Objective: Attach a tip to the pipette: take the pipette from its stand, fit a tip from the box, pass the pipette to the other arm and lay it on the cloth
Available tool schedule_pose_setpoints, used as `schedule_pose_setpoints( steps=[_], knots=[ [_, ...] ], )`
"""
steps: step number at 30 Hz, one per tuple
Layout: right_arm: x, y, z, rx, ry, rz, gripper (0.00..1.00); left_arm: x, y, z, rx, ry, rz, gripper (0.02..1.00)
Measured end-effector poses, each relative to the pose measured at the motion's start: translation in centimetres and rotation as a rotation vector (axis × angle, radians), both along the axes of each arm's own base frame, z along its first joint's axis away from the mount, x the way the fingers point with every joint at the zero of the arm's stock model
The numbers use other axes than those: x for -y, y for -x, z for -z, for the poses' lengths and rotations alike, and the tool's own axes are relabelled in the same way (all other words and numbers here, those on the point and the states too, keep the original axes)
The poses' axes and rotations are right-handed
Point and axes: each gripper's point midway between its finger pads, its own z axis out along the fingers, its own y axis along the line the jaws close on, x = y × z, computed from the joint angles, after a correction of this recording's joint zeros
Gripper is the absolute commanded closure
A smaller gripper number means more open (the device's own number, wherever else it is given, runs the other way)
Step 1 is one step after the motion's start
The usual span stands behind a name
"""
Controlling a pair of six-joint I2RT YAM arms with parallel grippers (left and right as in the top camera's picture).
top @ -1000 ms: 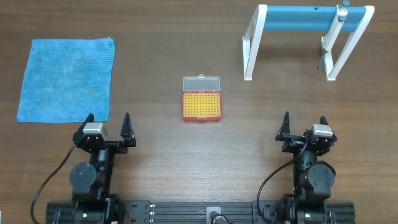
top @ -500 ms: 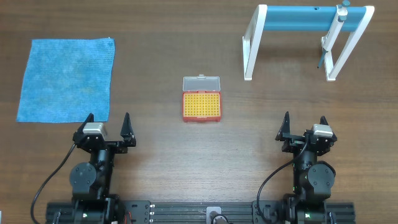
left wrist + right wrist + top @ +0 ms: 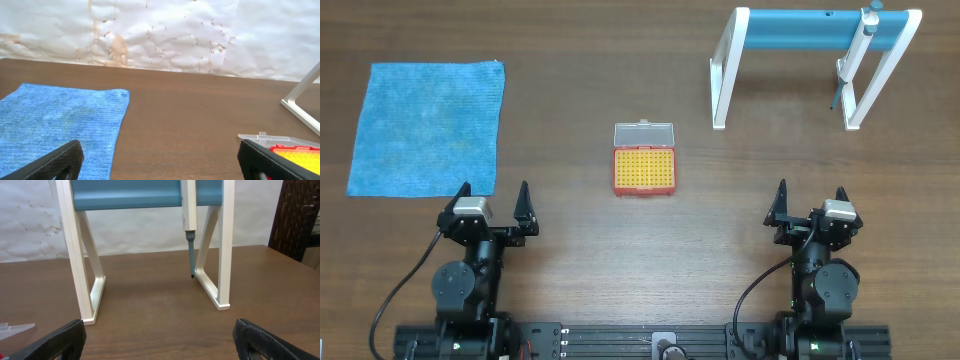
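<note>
Nothing has moved in the last second. Left hand (image 3: 493,190) and right hand (image 3: 810,190) sit parked, fingers spread, empty. White pipette (image 3: 190,245) hangs on the blue-barred white stand (image 3: 800,32); orange tip box (image 3: 644,170) is mid-bench, blue cloth (image 3: 425,128) far left. Task not yet started.

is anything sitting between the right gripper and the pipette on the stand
Nothing visible does. Only bare table lies between the right gripper and the pipette, which hangs at the right end of the stand. The tip box sits off toward the middle, out of that path.
</note>
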Motion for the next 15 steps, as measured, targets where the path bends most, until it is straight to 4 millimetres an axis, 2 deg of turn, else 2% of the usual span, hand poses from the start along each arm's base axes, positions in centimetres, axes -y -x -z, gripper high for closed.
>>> schedule_pose_setpoints(
  steps=[15],
  knots=[
    [0.12,0.04,-0.13,-0.002,0.019,0.006,0.042,0.00,0.00,0.00,0.000,0.000,0.000,0.020]
  ],
)
